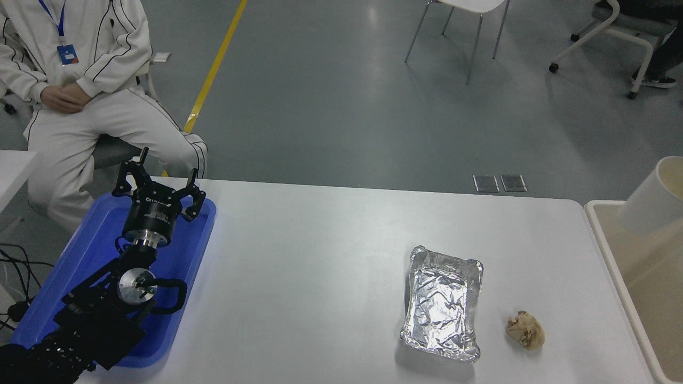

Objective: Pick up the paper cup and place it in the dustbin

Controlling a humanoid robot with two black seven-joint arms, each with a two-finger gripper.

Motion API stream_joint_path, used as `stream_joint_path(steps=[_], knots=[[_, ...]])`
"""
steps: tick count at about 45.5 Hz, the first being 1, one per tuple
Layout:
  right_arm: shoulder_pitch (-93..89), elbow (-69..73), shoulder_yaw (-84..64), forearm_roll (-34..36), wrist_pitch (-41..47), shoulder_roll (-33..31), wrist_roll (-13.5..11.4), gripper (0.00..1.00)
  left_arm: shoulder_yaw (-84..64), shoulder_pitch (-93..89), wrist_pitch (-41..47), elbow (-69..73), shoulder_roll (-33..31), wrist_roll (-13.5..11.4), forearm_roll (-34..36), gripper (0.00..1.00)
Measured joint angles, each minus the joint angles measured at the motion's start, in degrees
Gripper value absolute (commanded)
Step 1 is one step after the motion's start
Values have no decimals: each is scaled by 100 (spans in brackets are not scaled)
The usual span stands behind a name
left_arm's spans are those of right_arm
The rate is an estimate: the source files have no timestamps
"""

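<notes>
At the near left corner of the table [320,256], the left arm is parked over the blue tray [90,250]; the left gripper [158,186] stands with its fingers spread wide and nothing between them. It has no part in the step in hand.

Near centre-right, the silver foil tray [442,303] and the crumpled brown paper wad [526,330] lie on the table, just beside each other but apart. Neither is the task's thing; both sit clear of the bin.

At the right edge, the dustbin [603,234] stands just beside the table end, its pale rim and part of its beige inside visible. The paper cup [652,198] hangs tilted above the bin's far portion, mouth turned toward the right edge and cut off by the frame. The right gripper is out of view, so the state of its fingers cannot be told. The cup is off any surface, so it is presumably held from beyond the frame.

Judgement: the carry is all but complete and the release is the step in hand. To do it well, the cup should be wholly inside the line of the rim before the fingers part, since its base lies near the bin's table-side wall. A tilted, light cup may catch the rim and roll back onto the table. Lowering it toward the bin's middle would reduce that risk.

At the far side, a person [80,80] sits at the left, hands folded, well apart from the work.
</notes>
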Motion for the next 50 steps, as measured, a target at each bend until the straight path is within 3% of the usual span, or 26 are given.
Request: stream_joint_path(steps=[23,38,50], knots=[[-280,-545,-396,-274,0,-771,-3,0,0,0,0,0,5,0,0,100],[-1784,-1178,478,-183,-23,-905,-2,0,-2,0,0,0,4,0,0,100],[-3389,-1579,1412,332,-943,-918,-6,0,-2,1,0,0,4,-1,0,100]])
